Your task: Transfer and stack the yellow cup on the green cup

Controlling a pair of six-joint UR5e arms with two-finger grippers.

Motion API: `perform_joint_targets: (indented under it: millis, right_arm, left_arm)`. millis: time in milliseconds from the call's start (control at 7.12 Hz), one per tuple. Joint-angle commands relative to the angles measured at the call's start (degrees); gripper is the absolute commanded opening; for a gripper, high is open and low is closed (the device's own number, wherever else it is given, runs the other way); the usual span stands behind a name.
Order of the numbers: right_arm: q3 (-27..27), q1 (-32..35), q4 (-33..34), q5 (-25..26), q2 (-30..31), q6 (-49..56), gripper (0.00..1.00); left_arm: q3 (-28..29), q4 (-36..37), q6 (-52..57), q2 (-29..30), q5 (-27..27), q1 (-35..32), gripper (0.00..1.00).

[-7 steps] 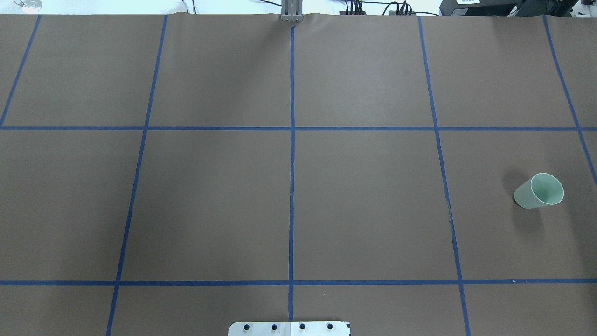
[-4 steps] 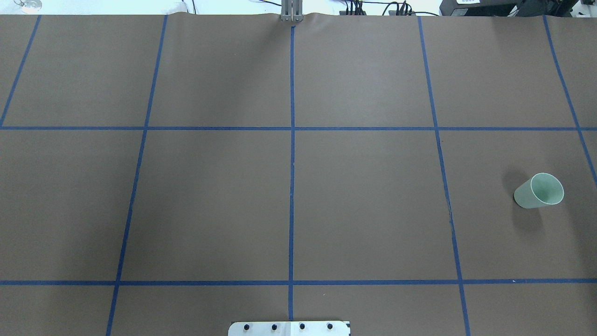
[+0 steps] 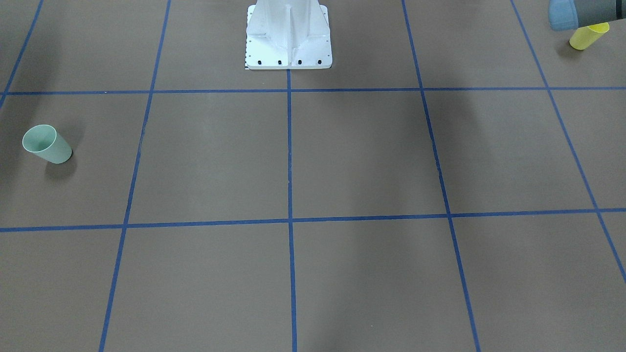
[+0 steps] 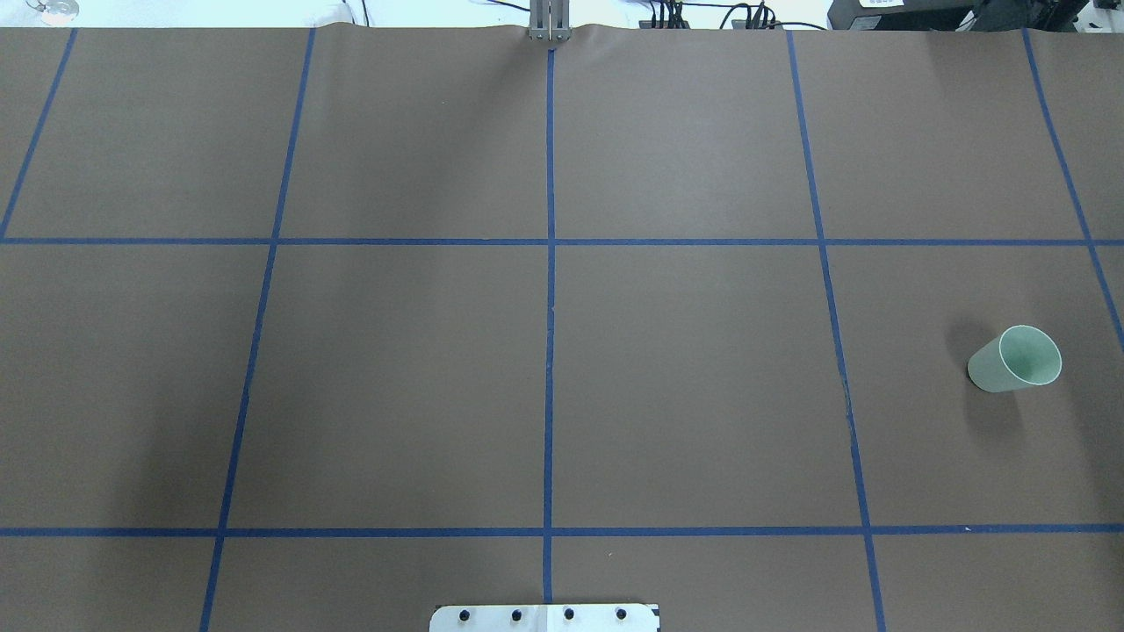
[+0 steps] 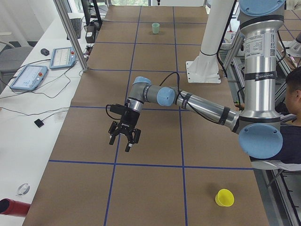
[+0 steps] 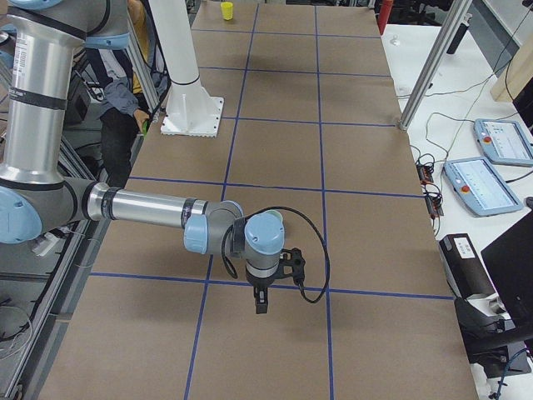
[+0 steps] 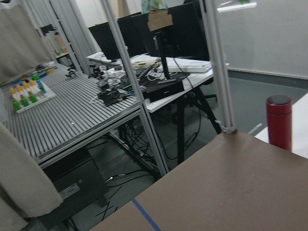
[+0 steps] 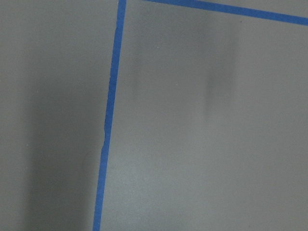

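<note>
The yellow cup (image 3: 586, 37) stands upright near the robot's side of the table on its left, partly under a joint of my left arm (image 3: 579, 12); it also shows in the exterior left view (image 5: 225, 197). The green cup (image 4: 1014, 360) stands upright, alone, far on the right side, and shows in the front-facing view (image 3: 46, 144). My left gripper (image 5: 120, 145) hovers over the table, well away from the yellow cup. My right gripper (image 6: 260, 307) points down above the table. The left one is open; the right one shows only in a side view, so I cannot tell whether it is open or shut.
The white robot pedestal (image 3: 288, 34) stands at the table's near-centre edge. A red bottle (image 7: 279, 120) stands beyond the table's left end. Teach pendants (image 5: 28, 77) lie on the side desk. A person (image 5: 292, 94) sits behind the robot.
</note>
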State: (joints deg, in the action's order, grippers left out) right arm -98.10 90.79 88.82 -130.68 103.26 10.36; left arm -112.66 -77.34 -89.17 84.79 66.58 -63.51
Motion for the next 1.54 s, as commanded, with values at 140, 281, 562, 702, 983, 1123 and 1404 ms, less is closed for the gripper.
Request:
perform_joint_targets:
  millis: [140, 281, 562, 702, 983, 1123, 1404]
  right_arm:
    - [-0.5, 0.0, -3.4, 0.2, 0.2, -0.1, 1.00]
    - [-0.5, 0.1, -5.1, 0.8, 0.3, -0.4, 1.00]
    - [-0.8, 0.0, -6.7, 1.1, -0.1, -1.0, 1.00]
    - [-0.8, 0.0, -10.8, 1.0, 0.0, -1.0, 1.00]
    - [-0.9, 0.0, -11.4, 0.6, 0.0, -1.1, 1.00]
    - [-0.8, 0.0, -11.5, 0.7, -0.2, -2.5, 1.00]
    - [-0.9, 0.0, -11.5, 0.6, -0.2, -2.5, 1.00]
  left_arm:
    - [1.7, 8.6, -18.9, -4.6, -0.1, 6.5, 1.00]
    - [3.5, 12.8, -25.1, -4.6, 0.3, 8.4, 1.00]
    - [4.0, 23.4, -35.4, -4.5, 6.6, 11.1, 1.00]
    - [5.6, 25.8, -39.5, -4.5, 11.1, 13.3, 1.00]
    - [9.1, 30.6, -48.5, -4.2, 18.7, 17.4, 1.00]
    - [11.0, 30.8, -50.6, -4.0, 22.4, 17.8, 1.00]
    - [17.4, 30.8, -54.3, -4.1, 28.4, 18.1, 1.00]
